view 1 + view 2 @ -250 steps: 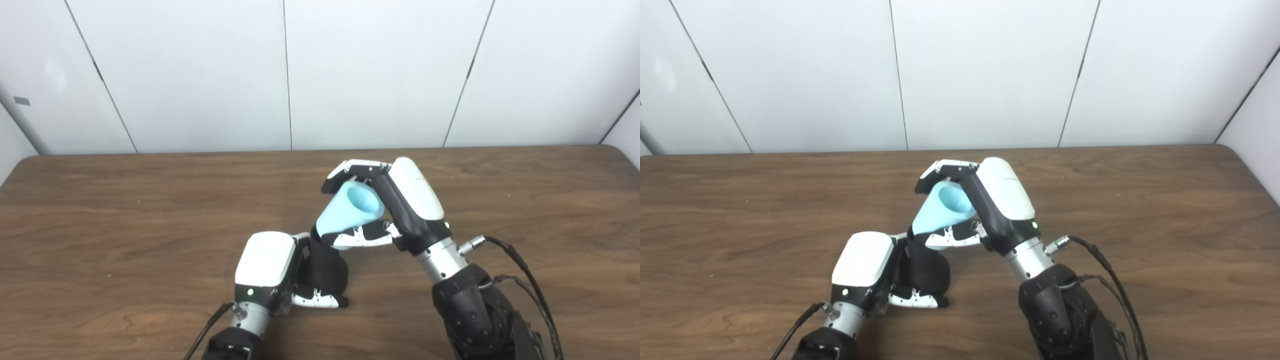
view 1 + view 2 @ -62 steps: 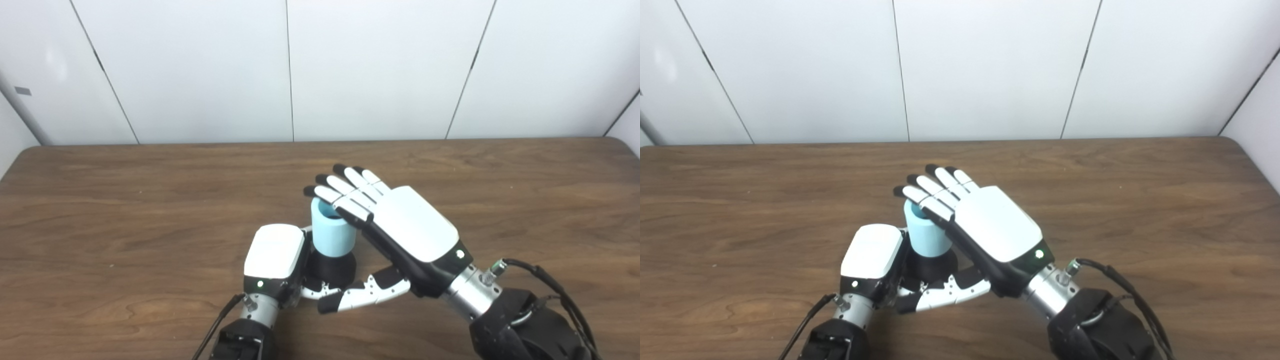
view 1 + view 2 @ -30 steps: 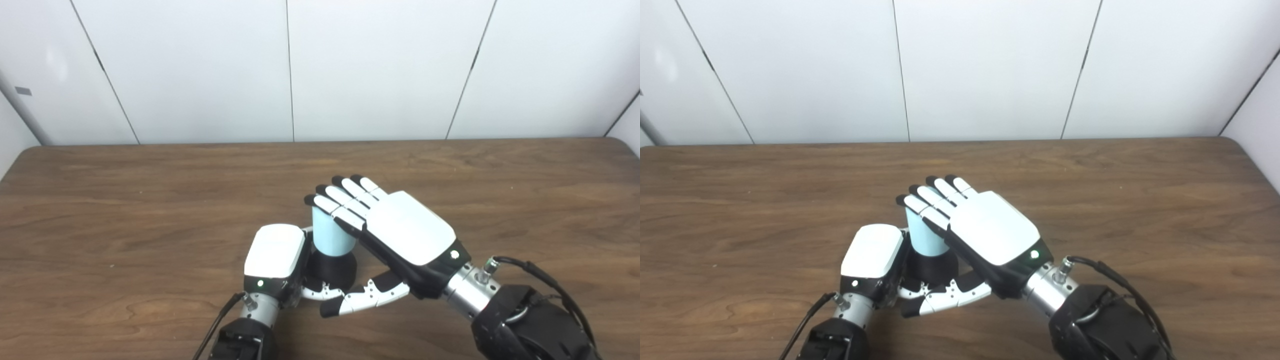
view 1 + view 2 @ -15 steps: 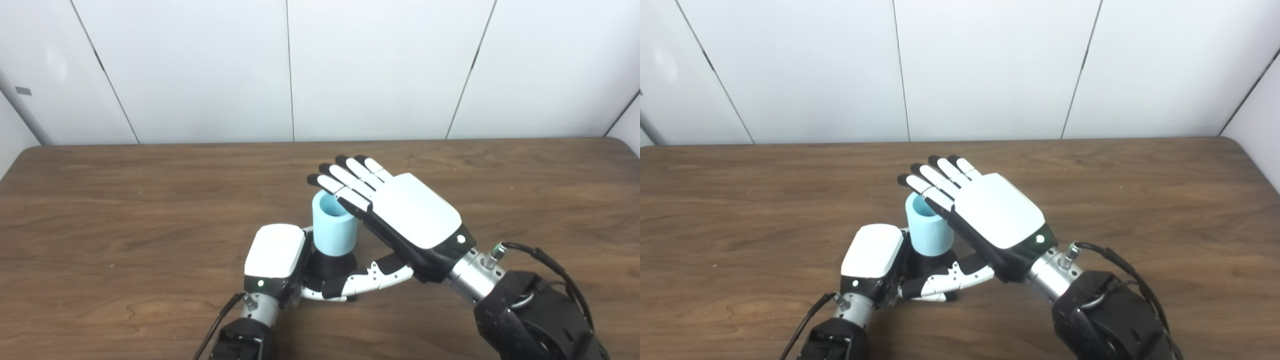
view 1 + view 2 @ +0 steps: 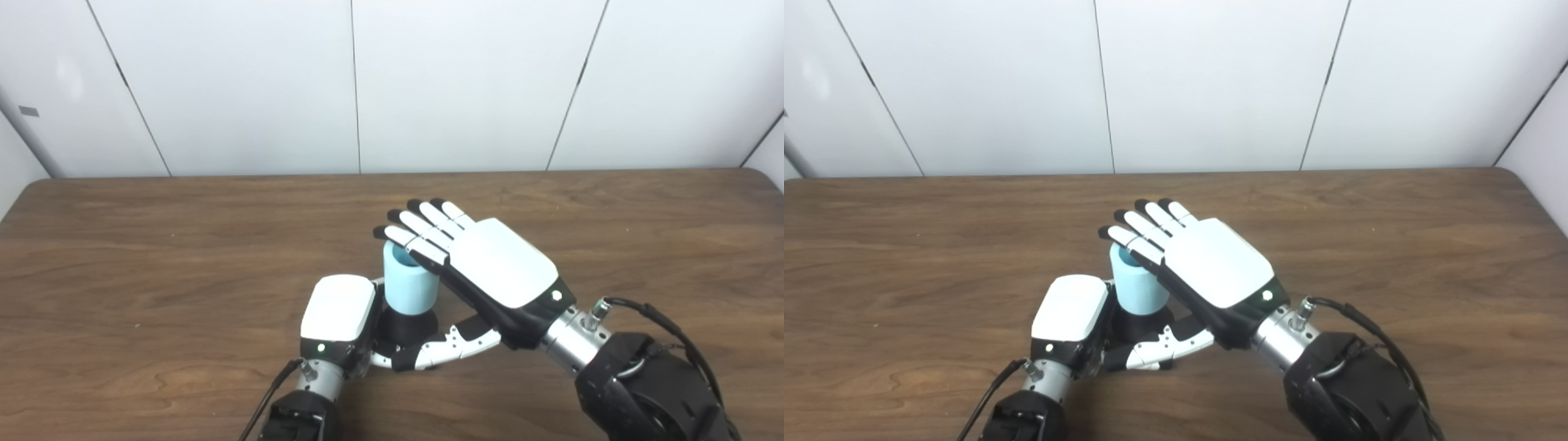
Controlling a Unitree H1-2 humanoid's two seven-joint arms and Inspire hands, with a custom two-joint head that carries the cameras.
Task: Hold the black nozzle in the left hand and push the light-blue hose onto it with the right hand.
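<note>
Looking nearly done: short light-blue rubbery hose [image 5: 408, 286] stands on the round black nozzle [image 5: 405, 327], left hand [image 5: 339, 315] clamped round it, right hand [image 5: 490, 269] flat, fingers spread, on top.

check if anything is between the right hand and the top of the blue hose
Nothing visible is. The right hand is flat and open, its fingers over the rim of the light-blue hose, which stands upright on the black nozzle gripped by the left hand. Actual contact with the rim cannot be told.
</note>
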